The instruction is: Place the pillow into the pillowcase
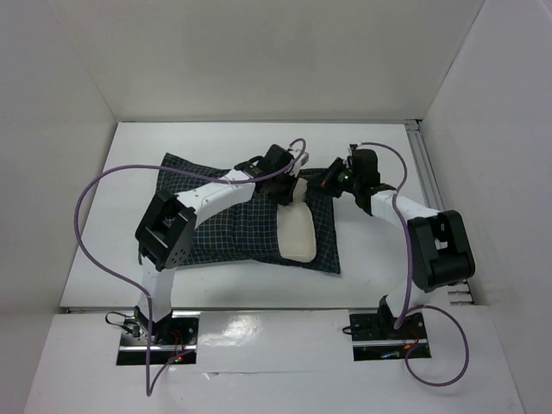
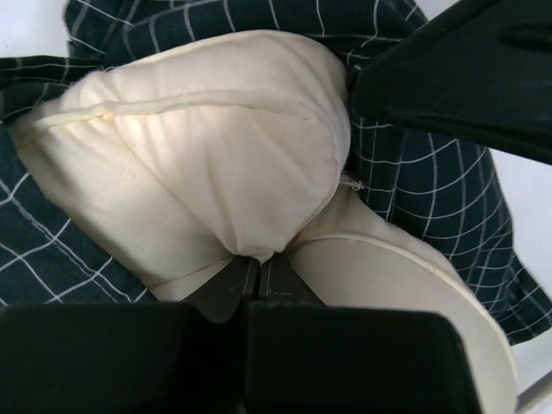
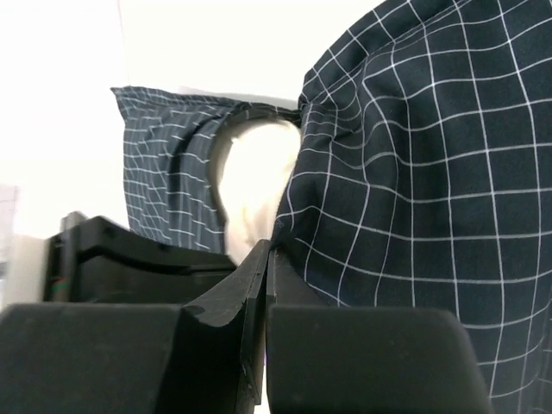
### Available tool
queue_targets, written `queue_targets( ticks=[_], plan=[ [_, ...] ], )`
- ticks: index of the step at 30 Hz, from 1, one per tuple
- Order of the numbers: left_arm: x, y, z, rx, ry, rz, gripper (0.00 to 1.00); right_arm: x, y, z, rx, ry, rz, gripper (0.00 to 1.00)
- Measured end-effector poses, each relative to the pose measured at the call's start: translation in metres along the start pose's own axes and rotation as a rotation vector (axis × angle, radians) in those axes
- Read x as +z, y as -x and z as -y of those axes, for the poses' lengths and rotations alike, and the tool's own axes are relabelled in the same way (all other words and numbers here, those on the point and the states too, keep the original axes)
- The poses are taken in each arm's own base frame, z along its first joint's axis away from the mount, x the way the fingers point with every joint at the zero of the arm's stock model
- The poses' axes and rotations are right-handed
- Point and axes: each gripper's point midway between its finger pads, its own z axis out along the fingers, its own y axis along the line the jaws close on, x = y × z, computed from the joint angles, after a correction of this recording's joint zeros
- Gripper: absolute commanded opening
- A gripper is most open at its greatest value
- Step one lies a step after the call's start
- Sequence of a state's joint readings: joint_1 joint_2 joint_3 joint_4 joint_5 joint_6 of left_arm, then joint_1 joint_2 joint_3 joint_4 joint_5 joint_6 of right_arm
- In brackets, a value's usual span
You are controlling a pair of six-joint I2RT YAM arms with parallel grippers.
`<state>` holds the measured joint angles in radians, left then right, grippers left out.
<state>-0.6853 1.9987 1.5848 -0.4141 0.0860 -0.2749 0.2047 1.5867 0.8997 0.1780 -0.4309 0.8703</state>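
The left arm point(image 1: 216, 194) stretched far over the pillowcase point(image 1: 226, 235), and the left gripper point(image 2: 259, 263) pinched the pillow point(image 2: 216, 155), partly inside it at the right. The right gripper point(image 3: 269, 252) pinched the pillowcase edge.

No legible txt or labels.

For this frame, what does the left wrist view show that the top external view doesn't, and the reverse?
Only left wrist: the left pincer shut on a pinched fold of the pillow, with the pillow's seam plain to see. Only top external: the left arm, the right arm, the whole table, and the whole pillowcase spread out, a cream patch of pillow exposed near its right end. Both: the cream pillow with checked pillowcase fabric around it.
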Motion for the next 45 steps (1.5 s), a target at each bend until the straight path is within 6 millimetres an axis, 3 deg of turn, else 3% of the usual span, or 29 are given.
queue_targets(
  ticks=[4, 8, 13, 22, 31, 35, 39, 40, 43, 44, 45],
  plan=[
    [0.013, -0.004, -0.002, 0.011, 0.004, -0.016, 0.00, 0.000, 0.006, -0.008, -0.017, 0.031, 0.021, 0.00],
    [0.028, -0.012, -0.005, 0.008, 0.007, -0.037, 0.00, -0.010, 0.011, -0.029, -0.054, 0.101, 0.038, 0.00],
    [0.028, -0.008, -0.001, -0.005, -0.012, -0.032, 0.00, -0.025, 0.009, -0.048, -0.103, 0.159, 0.030, 0.00],
    [0.006, -0.001, 0.008, -0.126, -0.060, -0.074, 0.00, -0.054, -0.013, -0.034, -0.198, 0.125, 0.006, 0.00],
    [-0.009, -0.011, 0.003, -0.192, -0.033, -0.146, 0.00, -0.045, -0.036, -0.006, -0.231, 0.069, -0.088, 0.00],
    [-0.012, -0.014, 0.002, -0.205, -0.027, -0.166, 0.00, -0.044, -0.038, -0.004, -0.235, 0.062, -0.096, 0.00],
    [-0.017, -0.018, 0.003, -0.211, -0.021, -0.183, 0.31, -0.043, -0.042, -0.005, -0.249, 0.064, -0.106, 0.00],
    [-0.019, -0.019, 0.003, -0.209, -0.021, -0.188, 0.48, -0.043, -0.043, -0.005, -0.250, 0.064, -0.109, 0.00],
    [-0.029, -0.020, 0.007, -0.204, -0.026, -0.203, 0.77, -0.042, -0.047, -0.006, -0.259, 0.067, -0.117, 0.00],
    [-0.033, -0.018, 0.010, -0.201, -0.032, -0.204, 0.90, -0.042, -0.047, -0.007, -0.262, 0.067, -0.117, 0.00],
    [-0.038, -0.018, 0.013, -0.198, -0.038, -0.211, 0.94, -0.042, -0.047, -0.007, -0.263, 0.066, -0.116, 0.00]
  ],
)
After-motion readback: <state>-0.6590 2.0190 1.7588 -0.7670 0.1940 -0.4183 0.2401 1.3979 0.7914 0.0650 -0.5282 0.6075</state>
